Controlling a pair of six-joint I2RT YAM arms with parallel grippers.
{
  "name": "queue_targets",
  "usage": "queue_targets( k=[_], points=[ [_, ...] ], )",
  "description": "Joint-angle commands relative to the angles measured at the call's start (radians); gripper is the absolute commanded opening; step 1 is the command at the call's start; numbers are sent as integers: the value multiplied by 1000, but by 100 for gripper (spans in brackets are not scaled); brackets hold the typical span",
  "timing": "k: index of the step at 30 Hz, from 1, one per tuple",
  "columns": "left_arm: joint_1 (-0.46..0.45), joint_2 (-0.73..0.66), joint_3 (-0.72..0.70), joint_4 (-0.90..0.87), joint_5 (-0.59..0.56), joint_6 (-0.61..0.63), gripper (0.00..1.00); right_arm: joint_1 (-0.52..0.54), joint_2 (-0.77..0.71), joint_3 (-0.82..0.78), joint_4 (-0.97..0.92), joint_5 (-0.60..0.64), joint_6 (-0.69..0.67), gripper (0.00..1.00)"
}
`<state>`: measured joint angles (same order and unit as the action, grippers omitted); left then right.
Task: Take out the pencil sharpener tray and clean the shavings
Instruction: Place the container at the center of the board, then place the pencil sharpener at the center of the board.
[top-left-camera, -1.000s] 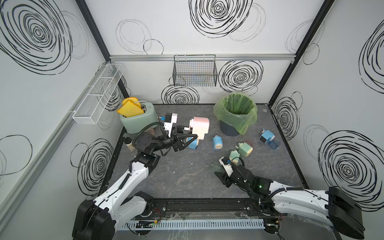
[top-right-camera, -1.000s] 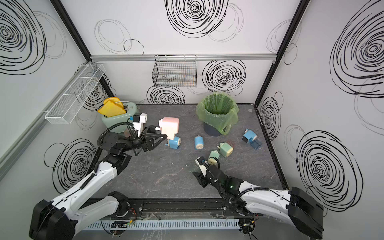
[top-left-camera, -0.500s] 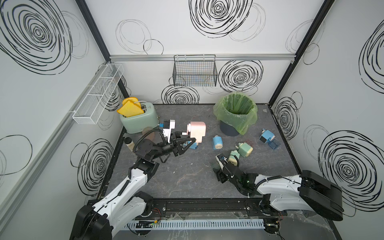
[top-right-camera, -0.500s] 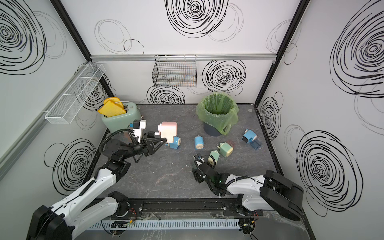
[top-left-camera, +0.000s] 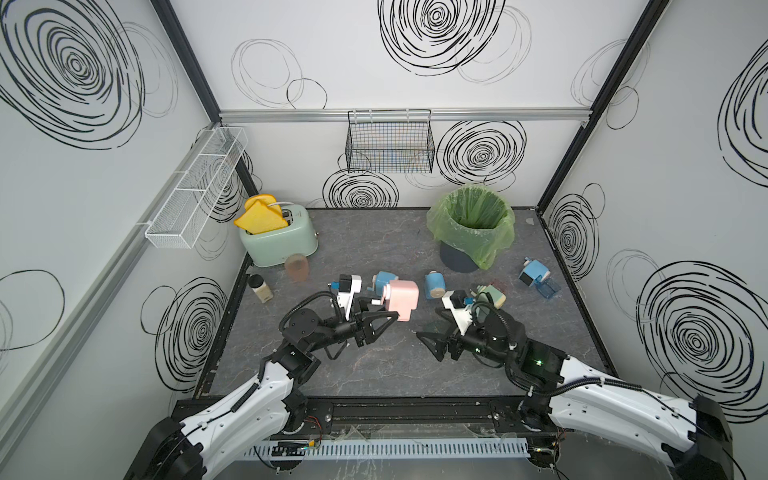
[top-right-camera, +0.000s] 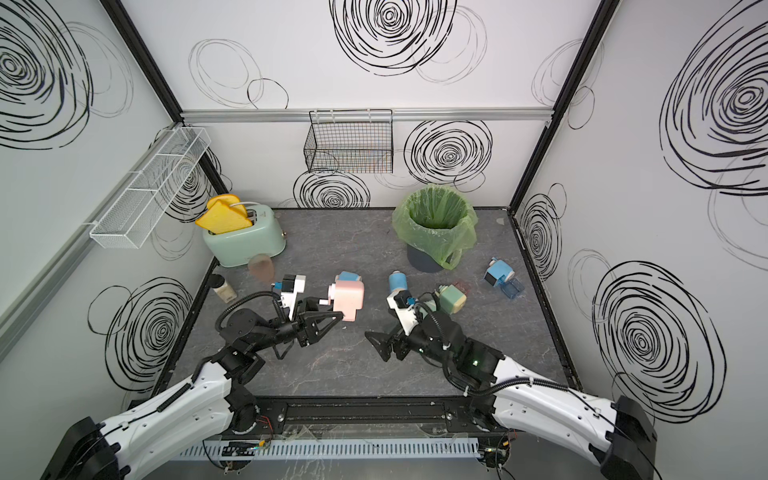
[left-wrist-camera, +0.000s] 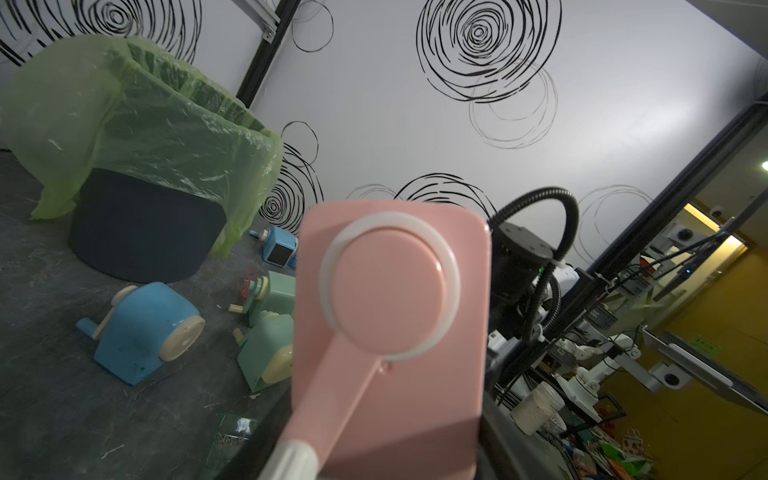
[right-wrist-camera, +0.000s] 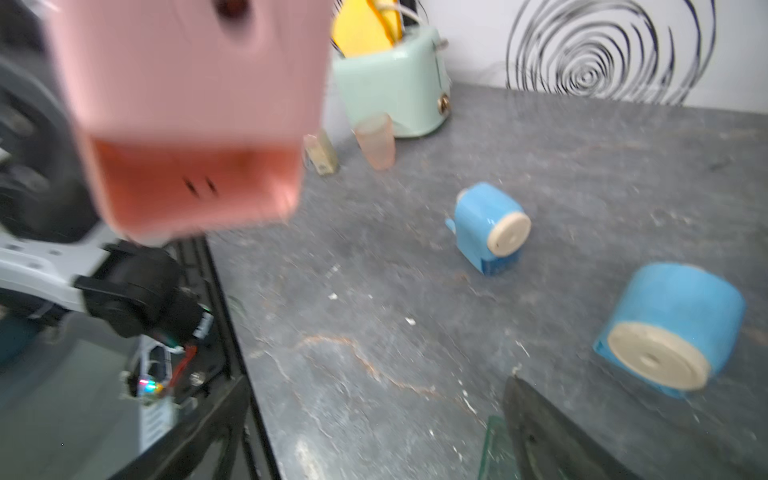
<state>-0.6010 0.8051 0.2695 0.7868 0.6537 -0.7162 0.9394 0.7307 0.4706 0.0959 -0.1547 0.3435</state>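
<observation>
Grey stone-look tabletop (top-left-camera: 374, 374) floored a white booth scribbled with black spirals. In both top views the left gripper (top-left-camera: 390, 323) was clamped on the pink sharpener (top-left-camera: 401, 297), held clear of the surface near the middle. The right gripper (top-left-camera: 430, 345) faced it with jaws spread wide, holding nothing. From the left wrist, the sharpener's crank side filled the frame. A clear tray (left-wrist-camera: 230, 432) lay on the table below it, with the green-bagged bin (left-wrist-camera: 137, 137) beyond. The right wrist view was blurred: the sharpener's tray slot gaped empty, the tray's clear edge sat beside one finger (right-wrist-camera: 552, 436), and pale shavings (right-wrist-camera: 409, 321) flecked the table.
</observation>
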Motion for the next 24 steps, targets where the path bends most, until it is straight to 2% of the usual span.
queue_targets(
  k=[1, 3, 6, 11, 16, 24],
  points=[
    [-41, -37, 1, 135, -6, 35, 10, -151, -2, 58, 20, -466, 78, 99],
    [-57, -55, -10, 141, -2, 41, 10, -234, 11, 73, 87, -632, 148, 99],
    [-66, -73, -22, 158, 19, 43, 10, -297, 7, 73, 185, -747, 211, 99],
    [-90, -37, -12, 160, 45, 56, 10, -300, 80, 113, 323, -886, 291, 99],
    [-97, -6, 2, 177, 70, 56, 10, -221, 113, 149, 283, -820, 223, 99],
    [-104, 14, 10, 186, 89, 50, 10, -193, 183, 149, 373, -790, 226, 99]
  ],
)
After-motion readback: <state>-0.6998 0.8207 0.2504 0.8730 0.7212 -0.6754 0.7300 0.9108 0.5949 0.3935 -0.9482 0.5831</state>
